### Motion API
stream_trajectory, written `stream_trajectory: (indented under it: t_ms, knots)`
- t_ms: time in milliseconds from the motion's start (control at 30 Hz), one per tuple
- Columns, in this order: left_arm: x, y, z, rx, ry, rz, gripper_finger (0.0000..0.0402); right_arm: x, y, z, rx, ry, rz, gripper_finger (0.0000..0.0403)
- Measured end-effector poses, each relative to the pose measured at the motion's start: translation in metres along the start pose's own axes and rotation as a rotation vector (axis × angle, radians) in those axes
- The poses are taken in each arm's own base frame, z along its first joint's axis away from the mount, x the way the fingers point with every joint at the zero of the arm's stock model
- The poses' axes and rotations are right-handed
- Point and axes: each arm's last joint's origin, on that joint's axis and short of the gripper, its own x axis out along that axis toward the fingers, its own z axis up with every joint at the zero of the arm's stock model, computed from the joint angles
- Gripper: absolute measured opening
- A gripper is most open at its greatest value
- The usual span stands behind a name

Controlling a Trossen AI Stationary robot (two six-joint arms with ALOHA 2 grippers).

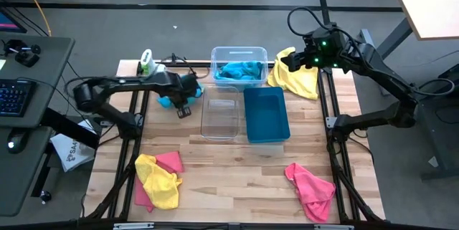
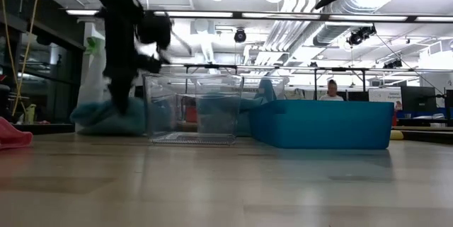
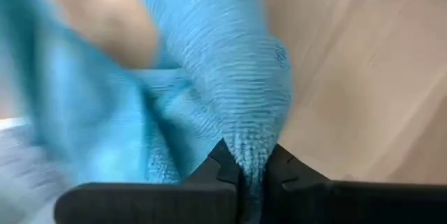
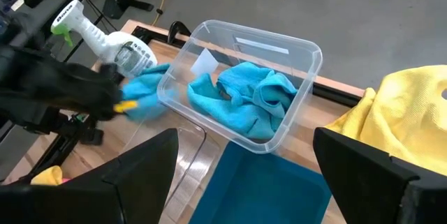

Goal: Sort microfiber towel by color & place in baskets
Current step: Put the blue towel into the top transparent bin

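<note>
- Blue microfiber towel point(image 3: 230, 84), loose one: pinched at a fold between the left gripper point(image 1: 182, 103) fingers, at about ten o'clock from table centre, just left of the far clear basket.
- Far clear basket point(image 1: 239, 51), twelve o'clock: already holds bunched blue towels point(image 4: 244, 98).
- Near clear basket point(image 1: 221, 119), centre: no towel visible inside.
- Teal-blue basket point(image 1: 267, 114), touching the near clear basket on its right side: no towel visible inside.
- Yellow towel point(image 1: 297, 78), one o'clock: lies under and beside the right gripper point(image 1: 295, 61), whose fingers stand spread wide, holding nothing, hovering above the table.
- Yellow towel over pink towel point(image 1: 159, 176), seven o'clock: unsorted heap.
- Pink towel point(image 1: 312, 187), five o'clock: unsorted, alone.
- Step in hand, by judgement: carrying the grasped blue towel toward the far clear basket with its like colour. The next move calls for a lift high enough that the hanging cloth clears the basket's left wall, then release over the blue pile.
- White spray bottle point(image 1: 147, 61), eleven o'clock: stands just beside the left arm; a trailing corner or the wrist could tip it.
- Open room: bare wood across the near middle of the table point(image 1: 237, 180), between the two near heaps; the far edge is crowded, baskets and yellow towel close together, so the arms could meet there.
</note>
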Motion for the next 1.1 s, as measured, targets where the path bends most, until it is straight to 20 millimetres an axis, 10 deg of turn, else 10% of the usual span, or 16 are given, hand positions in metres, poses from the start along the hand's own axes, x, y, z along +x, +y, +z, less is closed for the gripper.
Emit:
stream_trajectory:
  t_ms: [500, 867, 1100]
  knots:
    - [-0.229, 0.036, 0.023, -0.216, -0.888, 0.252, 0.0001, 0.000, 0.002, 0.004, 0.028, -0.038, 0.026, 0.0327]
    - [-0.232, 0.026, 0.124, -0.095, -1.359, 0.248, 0.0000, -0.001, 0.002, 0.004, 0.039, -0.054, 0.007, 0.0327]
    - [-0.181, 0.015, 0.153, -0.111, -1.172, 0.183, 0.0000, -0.001, 0.001, 0.004, 0.013, -0.053, 0.003, 0.0327]
